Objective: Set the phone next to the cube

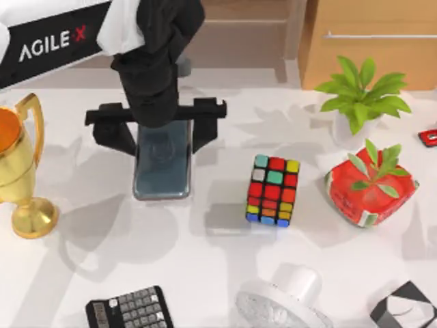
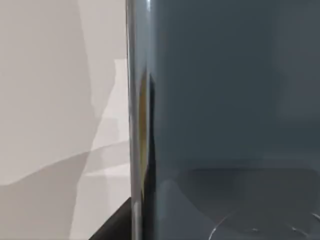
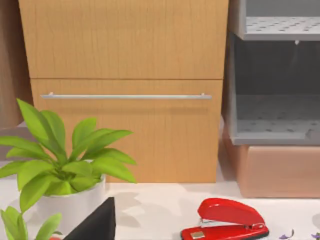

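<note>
The phone is a dark blue-grey glossy slab held flat above the white table, left of centre. My left gripper hangs straight over its far end, closed on it, with one black finger on each long side of it. In the left wrist view the phone is very close, and a black fingertip sits just beside its edge. The cube, with its black grid and coloured squares, stands about a phone's width to the right of the phone. A black corner of my right gripper shows in the right wrist view, parked off to the right.
A gold trophy stands at the left edge. A black calculator and a white fan are at the front. A red pot with a plant, a white potted plant, a red stapler and an angular box are on the right.
</note>
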Controlling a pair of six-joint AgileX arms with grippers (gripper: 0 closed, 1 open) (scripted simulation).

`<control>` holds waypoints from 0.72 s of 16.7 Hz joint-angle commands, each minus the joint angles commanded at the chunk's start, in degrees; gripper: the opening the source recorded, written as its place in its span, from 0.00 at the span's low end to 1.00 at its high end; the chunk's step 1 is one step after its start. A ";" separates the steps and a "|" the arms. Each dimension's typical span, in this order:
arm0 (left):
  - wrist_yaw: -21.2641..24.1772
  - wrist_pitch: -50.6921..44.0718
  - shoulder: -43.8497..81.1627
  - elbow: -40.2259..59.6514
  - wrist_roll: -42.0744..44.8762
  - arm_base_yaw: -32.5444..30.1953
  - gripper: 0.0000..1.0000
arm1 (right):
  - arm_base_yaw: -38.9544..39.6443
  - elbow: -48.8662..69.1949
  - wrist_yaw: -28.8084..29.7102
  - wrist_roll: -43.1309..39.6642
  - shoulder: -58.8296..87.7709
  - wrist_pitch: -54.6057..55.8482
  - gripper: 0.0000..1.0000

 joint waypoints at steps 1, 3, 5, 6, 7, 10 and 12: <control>0.04 -1.05 0.40 -0.41 -0.84 -1.20 0.00 | 0.00 0.00 0.00 0.00 0.00 0.00 1.00; 0.07 -2.41 0.88 -1.02 -1.86 -2.69 0.00 | 0.00 0.00 0.00 0.00 0.00 0.00 1.00; 0.07 -2.69 0.96 -1.16 -2.05 -2.97 0.00 | 0.00 0.00 0.00 0.00 0.00 0.00 1.00; 0.07 -2.69 0.96 -1.16 -2.05 -2.97 0.00 | 0.00 0.00 0.00 0.00 0.00 0.00 1.00; 0.07 -2.69 0.96 -1.16 -2.05 -2.97 0.00 | 0.00 0.00 0.00 0.00 0.00 0.00 1.00; 0.05 -2.59 0.77 -1.02 -1.90 -2.72 0.00 | 0.00 0.00 0.00 0.00 0.00 0.00 1.00; -0.04 -2.63 0.59 -1.02 -1.82 -2.73 0.00 | 0.00 0.00 0.00 0.00 0.00 0.00 1.00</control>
